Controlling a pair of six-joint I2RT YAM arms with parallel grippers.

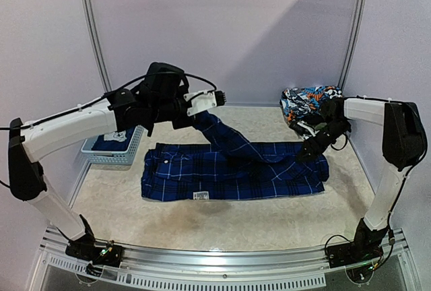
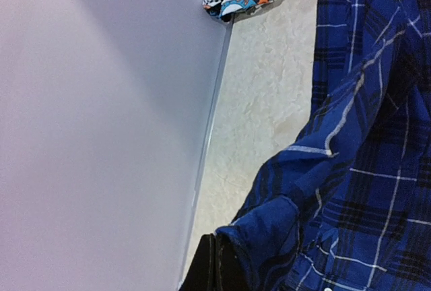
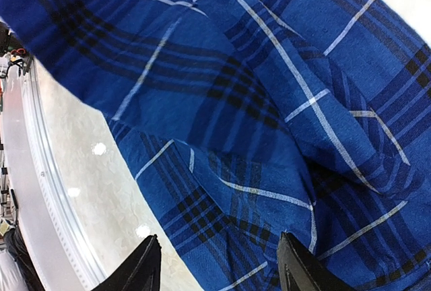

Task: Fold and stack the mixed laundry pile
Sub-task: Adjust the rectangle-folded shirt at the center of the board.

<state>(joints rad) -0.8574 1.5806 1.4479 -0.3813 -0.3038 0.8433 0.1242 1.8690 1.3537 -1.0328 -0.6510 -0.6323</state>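
a blue-and-black plaid shirt (image 1: 232, 176) is lying spread flat across the middle of the table (image 1: 222, 220), its long side running left to right. the left gripper (image 1: 217, 97) is reaching in from the left and holding one sleeve (image 1: 225, 136) up off the table, its fingers (image 2: 217, 271) pressed together on the cuff; the sleeve is slanting down to the right to meet the body of the shirt. the right gripper (image 1: 312, 148) is sitting low at the shirt's right end, its fingers (image 3: 143, 267) standing apart with plaid cloth filling the wrist view in front of them; whether they are touching the cloth cannot be told. a bundle of brightly printed garments (image 1: 308, 104) is resting at the far right corner, just beyond the right arm. a basket (image 1: 111, 153) is standing at the left edge of the table, a navy garment (image 1: 111, 141) lying inside it.
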